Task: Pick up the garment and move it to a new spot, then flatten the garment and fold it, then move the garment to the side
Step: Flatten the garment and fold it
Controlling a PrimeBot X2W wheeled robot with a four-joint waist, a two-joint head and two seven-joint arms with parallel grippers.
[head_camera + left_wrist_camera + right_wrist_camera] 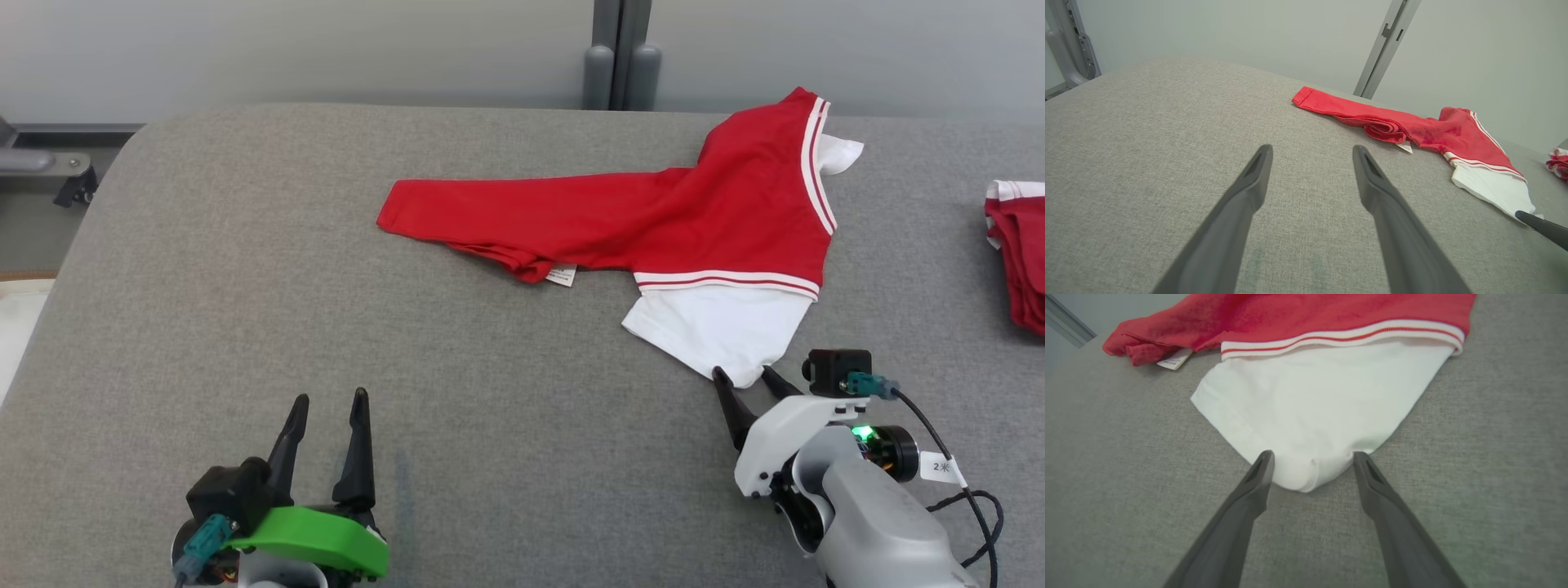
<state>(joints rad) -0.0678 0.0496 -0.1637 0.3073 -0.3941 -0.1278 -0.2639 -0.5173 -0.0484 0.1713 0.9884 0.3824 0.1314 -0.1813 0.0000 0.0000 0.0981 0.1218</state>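
Right pincer (743, 377), wide, straddles the white tip of the garment (653, 220) lying right of centre on the worktop (245, 286): press low and pinch deep to catch every layer (left pincer (331, 400) also wide, well apart).

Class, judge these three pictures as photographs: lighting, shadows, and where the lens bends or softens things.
Head view: even, soft light, the garment sharp, thin shadow under its folds. Left wrist view: the wide-angle lens bows the far edge of the table, and the left gripper looms large. Right wrist view: the garment's white part looks nearly washed out, the right gripper softer toward the bottom.
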